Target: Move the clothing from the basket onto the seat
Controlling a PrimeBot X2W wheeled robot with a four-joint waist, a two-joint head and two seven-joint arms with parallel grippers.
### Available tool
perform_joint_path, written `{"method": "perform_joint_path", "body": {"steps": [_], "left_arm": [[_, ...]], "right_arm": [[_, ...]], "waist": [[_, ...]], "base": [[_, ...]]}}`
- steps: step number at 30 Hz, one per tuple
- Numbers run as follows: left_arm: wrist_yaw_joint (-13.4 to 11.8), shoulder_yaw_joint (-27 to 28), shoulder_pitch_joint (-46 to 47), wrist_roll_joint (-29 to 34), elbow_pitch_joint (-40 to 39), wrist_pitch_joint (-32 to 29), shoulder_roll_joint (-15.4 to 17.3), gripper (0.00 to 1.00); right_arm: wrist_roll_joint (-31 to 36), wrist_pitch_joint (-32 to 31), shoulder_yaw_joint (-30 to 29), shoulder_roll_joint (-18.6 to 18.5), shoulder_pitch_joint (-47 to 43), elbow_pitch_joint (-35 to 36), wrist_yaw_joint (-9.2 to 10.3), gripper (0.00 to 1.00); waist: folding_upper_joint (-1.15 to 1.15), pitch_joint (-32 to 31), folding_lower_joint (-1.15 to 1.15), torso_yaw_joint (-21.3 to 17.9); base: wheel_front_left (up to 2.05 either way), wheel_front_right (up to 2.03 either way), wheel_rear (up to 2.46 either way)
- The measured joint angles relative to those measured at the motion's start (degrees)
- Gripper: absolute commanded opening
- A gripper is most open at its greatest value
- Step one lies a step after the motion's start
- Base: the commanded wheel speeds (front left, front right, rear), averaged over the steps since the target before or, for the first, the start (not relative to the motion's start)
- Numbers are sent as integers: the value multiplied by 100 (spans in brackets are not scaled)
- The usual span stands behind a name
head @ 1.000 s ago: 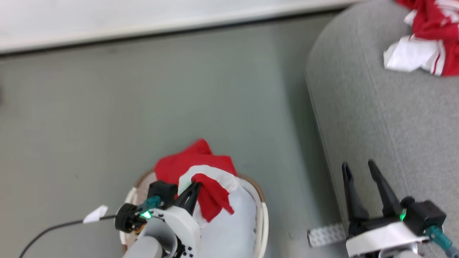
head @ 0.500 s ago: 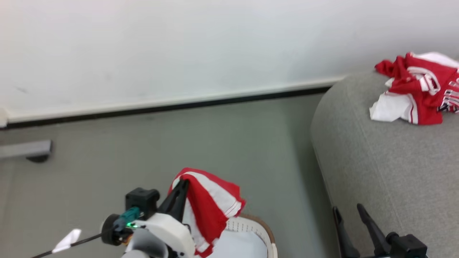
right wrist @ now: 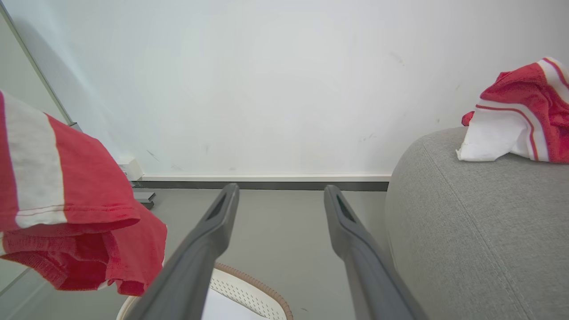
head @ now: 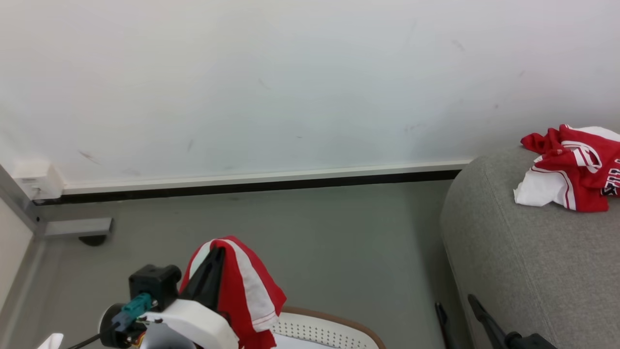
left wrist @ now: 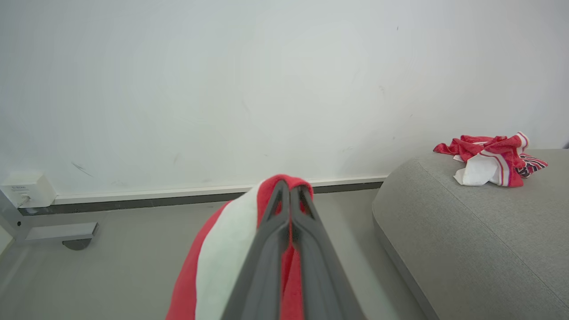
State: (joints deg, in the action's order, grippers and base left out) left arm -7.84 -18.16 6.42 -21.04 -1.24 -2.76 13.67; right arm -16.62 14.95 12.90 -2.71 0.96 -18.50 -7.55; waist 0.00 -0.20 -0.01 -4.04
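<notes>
My left gripper (head: 217, 252) (left wrist: 290, 186) is shut on a bright red garment with a broad white band (head: 249, 286) (left wrist: 191, 275) (right wrist: 89, 178). The garment hangs in the air above the basket (head: 329, 321) (right wrist: 249, 284), whose brown rim and perforated white wall show at the bottom edge. Another red and white garment with lettering (head: 576, 169) (left wrist: 489, 158) (right wrist: 524, 111) lies crumpled on the grey sofa (head: 533, 261) (left wrist: 466, 231) (right wrist: 480, 222) to the right. My right gripper (head: 455, 303) (right wrist: 281, 189) stands open beside the sofa's rounded edge, with nothing between its fingers.
Grey floor (head: 339, 242) lies between the basket and the sofa. A white wall with a dark baseboard (head: 266, 186) runs behind. At the left stand a grey metal foot (head: 77, 227) and a white wall box (head: 36, 179).
The head camera has tilted up, showing more wall. My left gripper has lifted the red garment up out of the basket. The right gripper stays open.
</notes>
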Motion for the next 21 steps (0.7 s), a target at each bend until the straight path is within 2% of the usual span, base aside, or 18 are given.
{"method": "perform_joint_path", "body": {"steps": [9,17,21], "left_arm": [[-133,34,-86,30,-553,-227,160,0],[-214,21,-127,31,-1015,-365,209,0],[-232,5,-164,31,-1102,-398,220,0]], "right_arm": [[100,1,269,1,85,68,0,100],[131,0,454,0,83,142,0,100],[196,0,737,-30,115,235,0,100]], "waist": [[0,-246,0,165],[0,-297,1,161],[0,-285,1,135]], "base": [[0,0,0],[0,0,0],[0,0,0]]}}
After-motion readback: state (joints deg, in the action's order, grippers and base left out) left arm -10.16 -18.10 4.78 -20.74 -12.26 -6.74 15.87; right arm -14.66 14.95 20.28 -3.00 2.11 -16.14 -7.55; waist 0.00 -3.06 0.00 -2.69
